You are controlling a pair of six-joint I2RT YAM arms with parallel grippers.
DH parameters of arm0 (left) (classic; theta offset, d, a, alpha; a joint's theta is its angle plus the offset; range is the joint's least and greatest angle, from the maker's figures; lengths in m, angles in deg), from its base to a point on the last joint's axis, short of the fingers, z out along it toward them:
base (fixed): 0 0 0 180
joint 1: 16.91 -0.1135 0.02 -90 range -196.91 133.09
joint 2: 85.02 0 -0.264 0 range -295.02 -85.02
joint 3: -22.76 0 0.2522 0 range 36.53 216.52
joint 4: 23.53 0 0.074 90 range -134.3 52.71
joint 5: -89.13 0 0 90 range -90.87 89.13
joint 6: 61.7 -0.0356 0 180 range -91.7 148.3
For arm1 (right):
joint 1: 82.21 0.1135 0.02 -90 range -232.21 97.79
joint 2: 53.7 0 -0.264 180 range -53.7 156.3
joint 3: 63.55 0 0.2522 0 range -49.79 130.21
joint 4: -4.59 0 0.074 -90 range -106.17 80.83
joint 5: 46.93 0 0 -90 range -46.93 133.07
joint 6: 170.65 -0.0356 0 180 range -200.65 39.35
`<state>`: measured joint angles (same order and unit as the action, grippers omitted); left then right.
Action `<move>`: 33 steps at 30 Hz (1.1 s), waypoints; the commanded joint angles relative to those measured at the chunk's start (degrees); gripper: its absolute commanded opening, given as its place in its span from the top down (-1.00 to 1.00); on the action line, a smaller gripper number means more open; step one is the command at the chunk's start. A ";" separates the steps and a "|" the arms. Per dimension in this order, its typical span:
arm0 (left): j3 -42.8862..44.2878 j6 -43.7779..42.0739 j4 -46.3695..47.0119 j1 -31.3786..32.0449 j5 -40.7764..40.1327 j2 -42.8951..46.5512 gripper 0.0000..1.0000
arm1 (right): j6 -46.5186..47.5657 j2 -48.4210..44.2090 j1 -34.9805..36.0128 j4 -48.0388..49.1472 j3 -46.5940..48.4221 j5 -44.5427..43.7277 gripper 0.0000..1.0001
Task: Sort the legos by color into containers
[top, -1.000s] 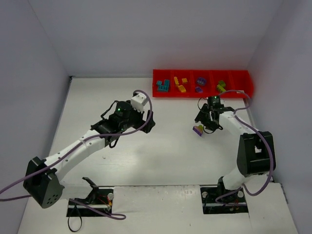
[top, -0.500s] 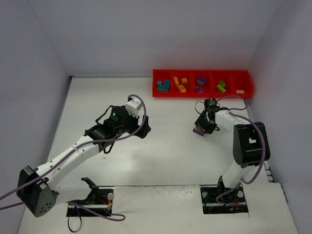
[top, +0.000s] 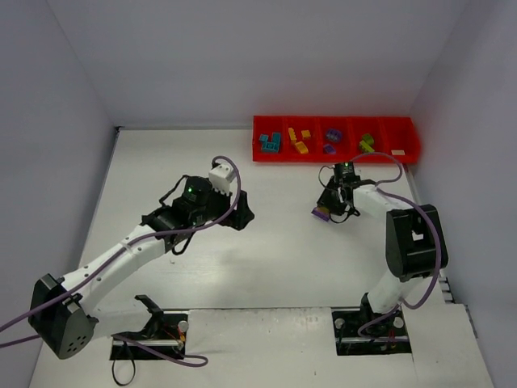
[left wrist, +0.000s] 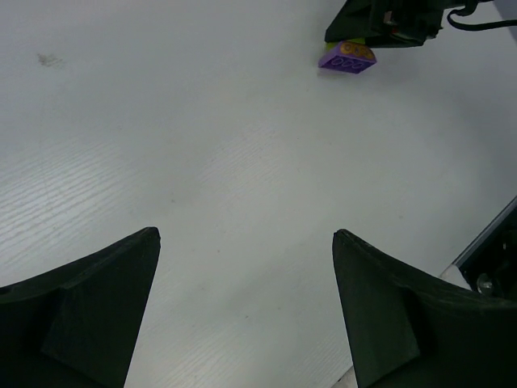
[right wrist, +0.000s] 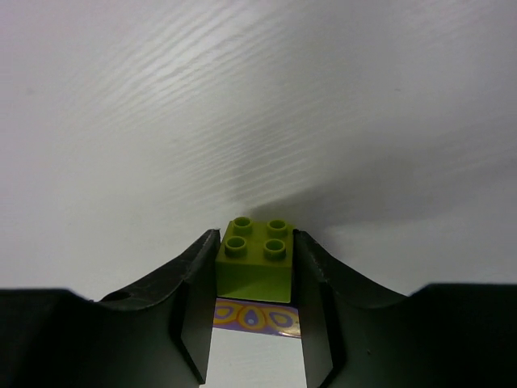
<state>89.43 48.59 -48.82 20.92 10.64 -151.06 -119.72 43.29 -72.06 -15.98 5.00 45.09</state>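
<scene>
The right gripper (right wrist: 255,246) has its two dark fingers pressed against opposite sides of an olive-green four-stud brick (right wrist: 254,260), pinching it squarely across its flanks, the studs in plain view from the wrist. A purple piece (right wrist: 252,317) with a yellow pattern touches that brick on the wrist side; the two seem to be locked together. The pair is held just off the white table (top: 275,267) on the near side of the red tray (top: 275,157), below its middle compartments and apart from its wall. I'd guess the grip is on the green brick alone so it can be pulled free, since the two colours belong in different compartments. No finger holds the purple piece, but it is coming along. In the tray, teal bricks (top: 271,143), yellow bricks (top: 300,141), purple bricks (top: 331,136) and green bricks (top: 367,143) lie one colour to a compartment. The left gripper (left wrist: 245,238) hangs with fingers spread wide over bare table, farther from the tray, holding nothing, the pair far ahead of it.
</scene>
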 commanded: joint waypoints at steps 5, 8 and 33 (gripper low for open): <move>2.46 9.75 11.87 0.32 8.61 -3.30 -0.61 | 6.29 -14.35 2.59 19.44 -3.09 13.17 1.00; 3.26 13.62 17.23 0.32 9.85 -5.58 -0.61 | 5.85 -17.88 3.56 27.09 -4.94 18.70 1.00; 11.70 12.67 28.22 8.05 -12.29 -18.25 -0.43 | -2.41 -20.44 10.24 40.64 -5.21 25.14 1.00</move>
<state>99.13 64.04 -27.62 28.19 4.78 -170.43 -119.77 24.40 -62.25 18.73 -0.53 69.11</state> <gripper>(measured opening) 0.719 0.345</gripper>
